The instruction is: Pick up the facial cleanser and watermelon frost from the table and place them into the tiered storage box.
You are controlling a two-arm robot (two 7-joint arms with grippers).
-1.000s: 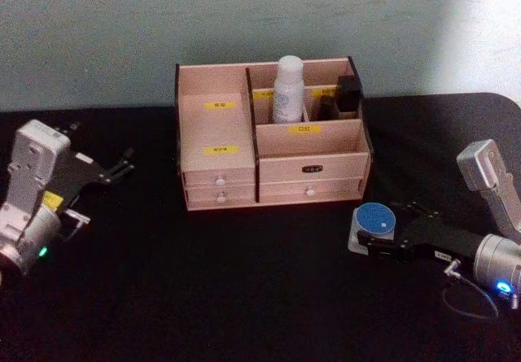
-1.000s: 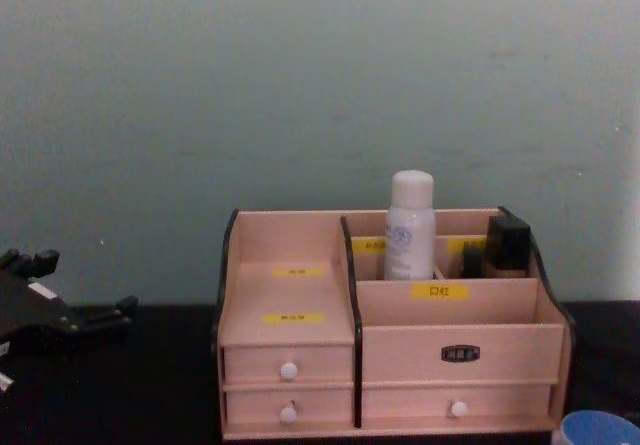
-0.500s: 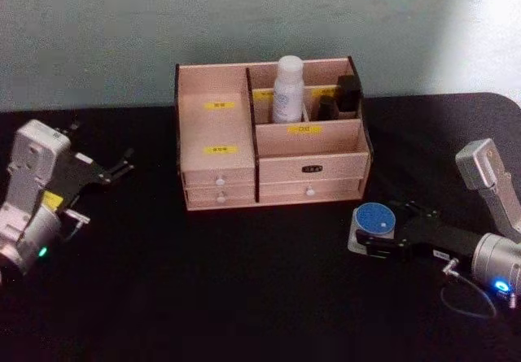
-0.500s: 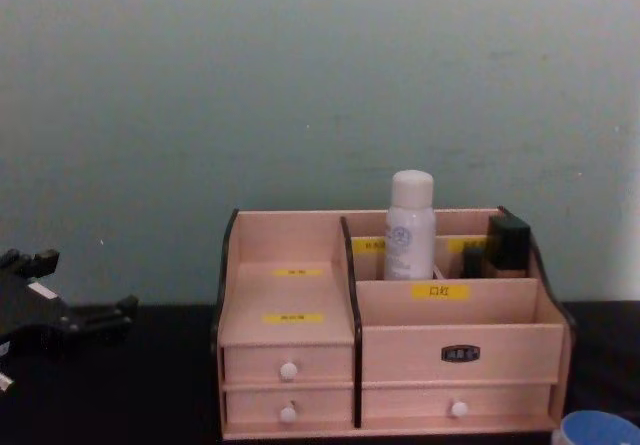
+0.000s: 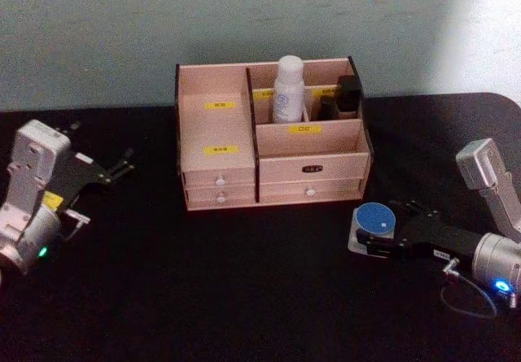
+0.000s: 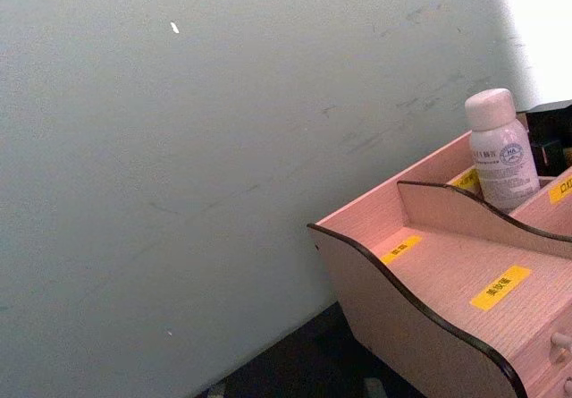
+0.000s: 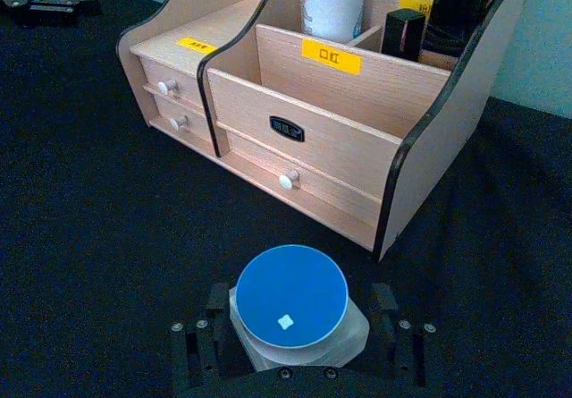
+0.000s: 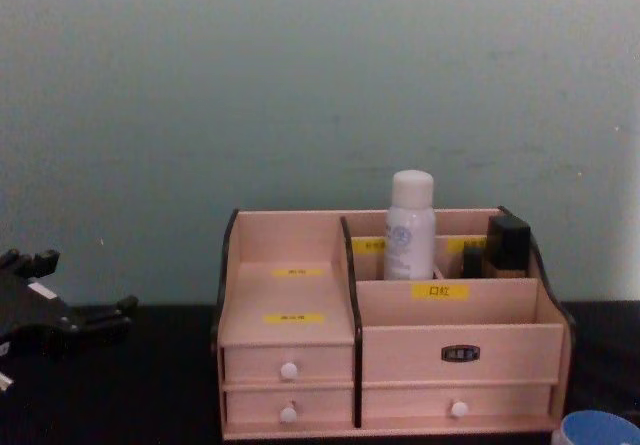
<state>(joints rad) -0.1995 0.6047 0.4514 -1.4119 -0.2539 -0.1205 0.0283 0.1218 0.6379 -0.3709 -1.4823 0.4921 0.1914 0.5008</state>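
Right claw [image 7: 299, 309]: low on the desk [image 5: 244, 289], on my right. It is wide, with the jar [image 5: 375, 220] sitting in its gap.
Jar: it has a blue lid. It sits on the desk near the right end of the box [image 5: 213, 81] and is not lifted yet.
Left claw [image 5: 116, 169]: out on my left, well apart from the box, holding nothing. It is wide.
Box: at the back of the desk, with its drawers shut.
Bottle [image 5: 287, 90]: white, standing up in a back slot of the box. I think that half is done.
Left to do: squeeze the jar, lift it and put it in the box.
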